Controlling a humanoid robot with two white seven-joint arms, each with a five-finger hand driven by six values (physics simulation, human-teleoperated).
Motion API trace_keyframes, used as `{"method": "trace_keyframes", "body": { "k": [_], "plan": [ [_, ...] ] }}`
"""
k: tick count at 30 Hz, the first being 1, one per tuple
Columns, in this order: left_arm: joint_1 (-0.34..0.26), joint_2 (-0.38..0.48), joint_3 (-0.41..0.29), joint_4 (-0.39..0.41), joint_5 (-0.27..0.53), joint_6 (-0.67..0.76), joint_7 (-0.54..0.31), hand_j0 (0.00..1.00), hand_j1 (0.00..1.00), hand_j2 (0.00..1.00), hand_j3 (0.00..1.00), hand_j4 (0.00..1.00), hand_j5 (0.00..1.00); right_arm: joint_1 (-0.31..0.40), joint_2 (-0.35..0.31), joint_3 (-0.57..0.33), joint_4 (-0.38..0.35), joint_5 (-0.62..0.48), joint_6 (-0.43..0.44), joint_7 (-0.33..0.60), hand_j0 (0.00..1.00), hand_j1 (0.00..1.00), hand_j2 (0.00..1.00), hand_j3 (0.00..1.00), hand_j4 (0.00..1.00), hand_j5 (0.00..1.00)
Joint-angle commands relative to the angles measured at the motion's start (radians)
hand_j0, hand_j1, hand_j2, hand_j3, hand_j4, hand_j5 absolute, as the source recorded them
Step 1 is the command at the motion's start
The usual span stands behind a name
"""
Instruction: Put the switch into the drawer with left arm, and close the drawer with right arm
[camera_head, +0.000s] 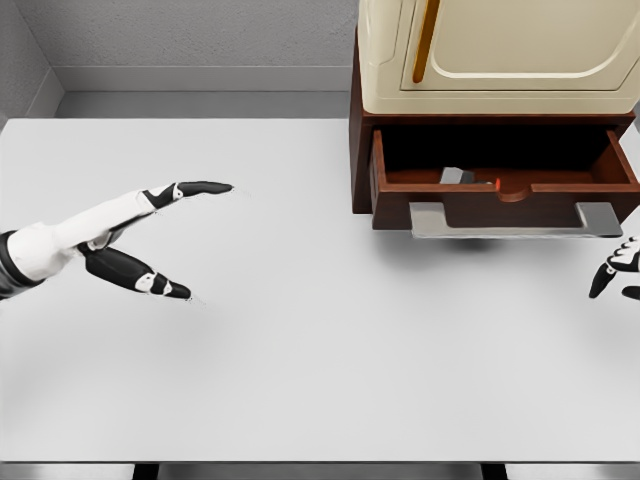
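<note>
1. White table (300, 380) fills the view, under grey walls.
2. Left hand (150, 240) lies at far left, fingers spread, holding nothing.
3. Switch (462, 178) sits inside the open drawer (505, 205), apparently delivered.
4. Right hand (617, 268) waits near the drawer's handle (515, 222), fingers loosely curled, probably to push.

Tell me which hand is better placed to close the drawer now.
Right. The right hand sits just below the open drawer and its handle, with the switch already inside. The left hand is spread open far across the table.
</note>
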Motion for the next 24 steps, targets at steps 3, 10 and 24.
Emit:
{"method": "trace_keyframes", "body": {
  "k": [3, 10, 24],
  "plan": [
    [0.006, -0.037, 0.062, 0.2, 0.006, 0.0, 0.0, 1.0, 1.0, 1.0, 1.0, 1.0, 1.0, -0.041, -0.003, 0.04, 0.0, -0.005, 0.003, 0.0, 0.54, 0.54, 0.54, 0.54, 0.54, 0.54],
    [0.028, -0.046, 0.085, 0.266, 0.012, 0.0, 0.0, 1.0, 1.0, 1.0, 1.0, 1.0, 1.0, -0.132, -0.001, 0.133, 0.0, -0.003, 0.003, 0.0, 0.54, 0.54, 0.54, 0.54, 0.54, 0.54],
    [0.028, -0.048, 0.085, 0.266, 0.011, 0.0, 0.0, 1.0, 1.0, 1.0, 1.0, 1.0, 1.0, -0.248, 0.003, 0.222, 0.016, -0.001, 0.003, 0.0, 0.54, 0.54, 0.54, 0.54, 0.54, 0.54]
  ]
}}
